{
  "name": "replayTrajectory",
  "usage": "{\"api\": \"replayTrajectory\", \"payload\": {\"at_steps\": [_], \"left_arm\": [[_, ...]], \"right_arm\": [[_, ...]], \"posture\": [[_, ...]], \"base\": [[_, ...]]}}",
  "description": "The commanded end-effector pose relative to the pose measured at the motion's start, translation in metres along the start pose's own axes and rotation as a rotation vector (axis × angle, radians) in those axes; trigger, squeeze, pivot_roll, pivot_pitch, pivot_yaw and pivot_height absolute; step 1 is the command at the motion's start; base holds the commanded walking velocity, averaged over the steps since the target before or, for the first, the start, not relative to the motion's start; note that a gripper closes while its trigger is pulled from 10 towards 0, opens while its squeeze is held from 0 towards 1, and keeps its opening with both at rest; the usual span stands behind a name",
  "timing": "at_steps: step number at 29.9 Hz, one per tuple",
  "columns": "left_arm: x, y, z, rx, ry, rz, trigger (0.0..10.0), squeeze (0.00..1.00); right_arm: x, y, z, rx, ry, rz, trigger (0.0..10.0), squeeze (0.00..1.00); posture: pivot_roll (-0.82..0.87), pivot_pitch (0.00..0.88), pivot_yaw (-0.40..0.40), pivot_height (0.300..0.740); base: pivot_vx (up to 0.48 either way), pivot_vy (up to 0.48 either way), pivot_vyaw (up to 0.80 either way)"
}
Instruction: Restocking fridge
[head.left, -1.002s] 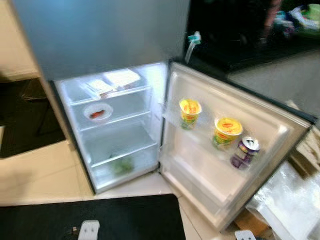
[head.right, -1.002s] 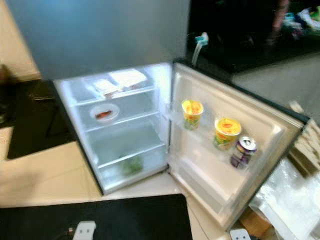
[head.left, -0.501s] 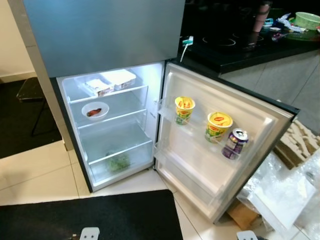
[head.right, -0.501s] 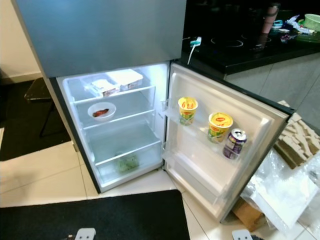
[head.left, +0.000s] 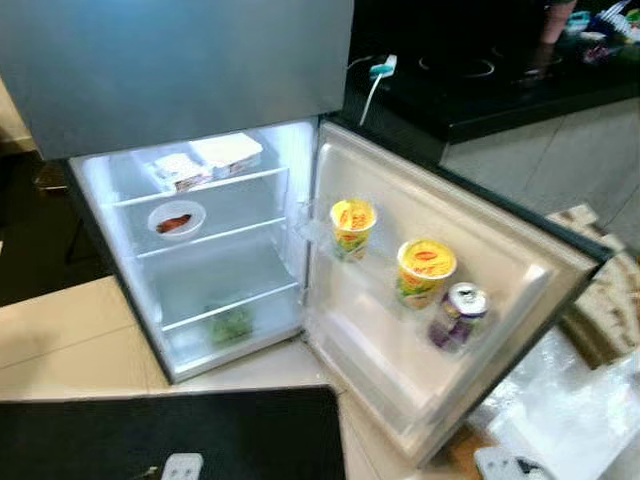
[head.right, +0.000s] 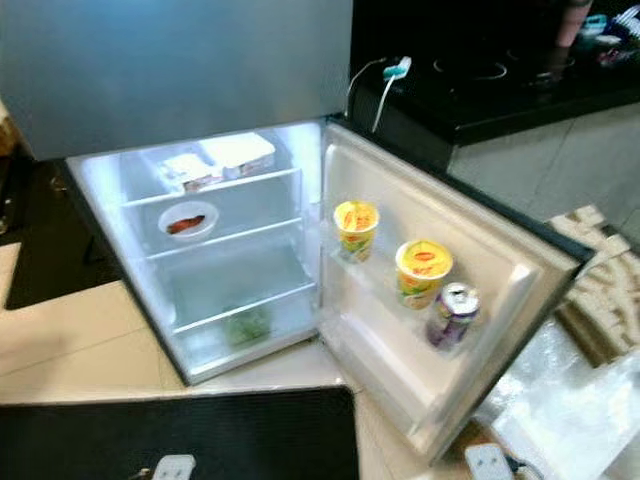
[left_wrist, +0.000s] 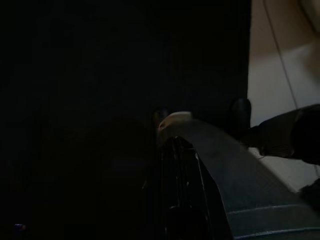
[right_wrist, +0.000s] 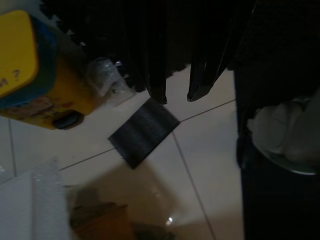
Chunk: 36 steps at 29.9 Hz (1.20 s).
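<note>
Both head eyes look down at the open fridge (head.left: 200, 230); wrist cameras face the floor (right_wrist: 200, 160) closely.

Right gripper (right_wrist: 177, 82) – two long black fingers (right_wrist: 150, 60), ribbed-looking, tapering to pointed tips w/ a gap between them. Left gripper (left_wrist: 175, 150) – very dark, just narrow glossy black fingers w/ faint highlights. In head views, small pale grey blocky parts at near edge, left (head.left: 181, 467) & right (head.right: 487, 463)
</note>
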<state>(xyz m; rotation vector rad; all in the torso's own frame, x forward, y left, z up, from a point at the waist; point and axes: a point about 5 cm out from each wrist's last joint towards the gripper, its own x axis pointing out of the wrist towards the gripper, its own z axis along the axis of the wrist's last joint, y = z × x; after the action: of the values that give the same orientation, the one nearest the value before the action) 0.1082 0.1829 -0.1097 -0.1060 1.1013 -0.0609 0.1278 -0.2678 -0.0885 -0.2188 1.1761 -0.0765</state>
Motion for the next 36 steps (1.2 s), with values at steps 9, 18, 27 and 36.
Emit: {"api": "replayTrajectory", "payload": {"at_steps": [9, 18, 27, 36], "left_arm": [[-0.002, -0.007, -0.018, -0.010, 0.067, -0.049, 10.0, 0.00], [-0.002, -0.007, -0.018, -0.014, 0.065, -0.039, 10.0, 0.00], [-0.001, -0.011, -0.016, -0.030, 0.056, -0.053, 10.0, 0.00], [-0.002, -0.007, -0.018, -0.033, 0.058, -0.044, 10.0, 0.00]], "right_arm": [[-0.002, -0.013, 0.001, 0.071, -0.012, -0.064, 10.0, 0.00], [-0.003, -0.029, 0.020, 0.103, -0.074, -0.115, 10.0, 0.00], [-0.004, -0.034, 0.029, 0.136, -0.107, -0.150, 10.0, 0.00], [-0.014, -0.075, 0.037, 0.225, -0.150, -0.322, 10.0, 0.00]], "posture": [[-0.05, 0.000, -0.052, 0.740], [-0.06, 0.000, -0.051, 0.740], [-0.06, 0.000, -0.051, 0.740], [-0.06, 0.000, -0.050, 0.740]], "base": [[0.000, -0.058, 0.00], [0.000, -0.367, 0.00], [0.000, 0.000, 0.00], [0.000, 0.000, 0.00]]}}
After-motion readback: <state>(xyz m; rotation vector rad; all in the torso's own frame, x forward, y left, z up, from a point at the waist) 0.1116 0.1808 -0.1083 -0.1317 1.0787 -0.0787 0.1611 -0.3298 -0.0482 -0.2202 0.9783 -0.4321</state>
